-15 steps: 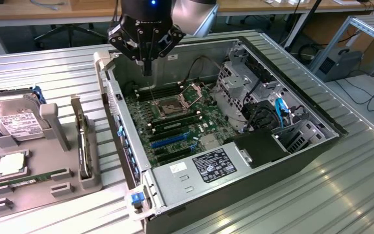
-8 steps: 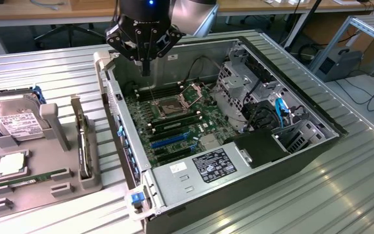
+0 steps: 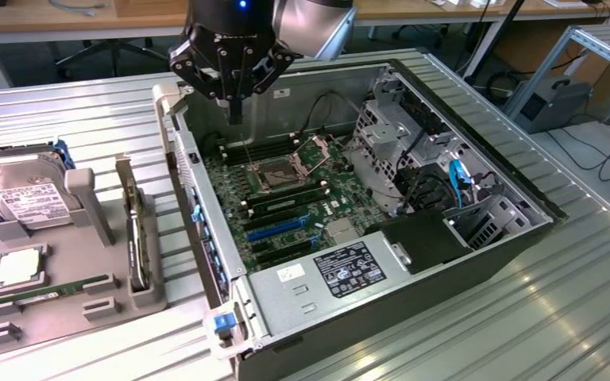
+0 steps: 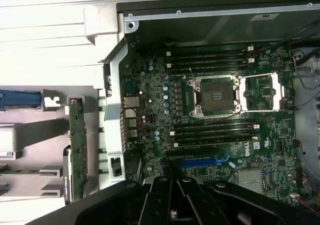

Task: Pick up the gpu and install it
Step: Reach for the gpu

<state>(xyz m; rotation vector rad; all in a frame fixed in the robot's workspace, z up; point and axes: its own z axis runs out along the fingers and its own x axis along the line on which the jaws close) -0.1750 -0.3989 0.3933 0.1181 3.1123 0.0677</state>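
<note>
The gpu (image 3: 133,230) stands on its long edge in a slot of the grey holder (image 3: 67,317), at the exterior view's left of the open computer case (image 3: 390,309). In the wrist view the gpu (image 4: 76,150) shows edge-on as a thin green board beside the case wall. My gripper (image 3: 235,115) hangs shut and empty above the far end of the motherboard (image 3: 283,190), well away from the gpu. Its dark fingers (image 4: 172,205) are pressed together over the board. A blue expansion slot (image 4: 200,161) lies bare on the motherboard.
The holder also carries a silver hard drive (image 3: 29,198), a square processor (image 3: 19,270) and a narrow RAM stick (image 3: 45,292). Inside the case are the open CPU socket (image 4: 216,96), the drive cages (image 3: 390,135) and a power supply (image 3: 348,270). The case's raised wall (image 3: 194,198) stands between holder and motherboard.
</note>
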